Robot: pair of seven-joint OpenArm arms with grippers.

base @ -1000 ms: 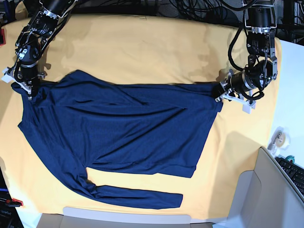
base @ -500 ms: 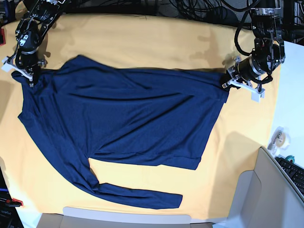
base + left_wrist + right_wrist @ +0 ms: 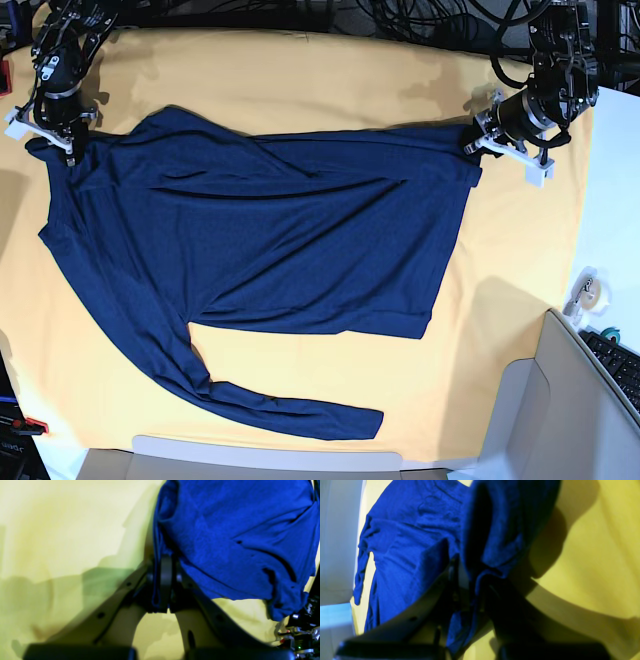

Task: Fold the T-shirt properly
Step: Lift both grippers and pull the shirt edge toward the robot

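Item count — one shirt [image 3: 270,240], two claws: left claw [image 3: 480,143] and right claw [image 3: 60,150], one yellow cloth [image 3: 300,80] covering the surface — one tape roll [image 3: 588,288], one keyboard [image 3: 622,362].

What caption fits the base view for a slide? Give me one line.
Both grippers, left gripper and right gripper, pinch opposite far corners of the navy T-shirt spread over the yellow table cloth.

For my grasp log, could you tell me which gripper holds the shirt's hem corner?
The left gripper, on the base view's right, pinches the T-shirt there; the right gripper holds its shoulder end.
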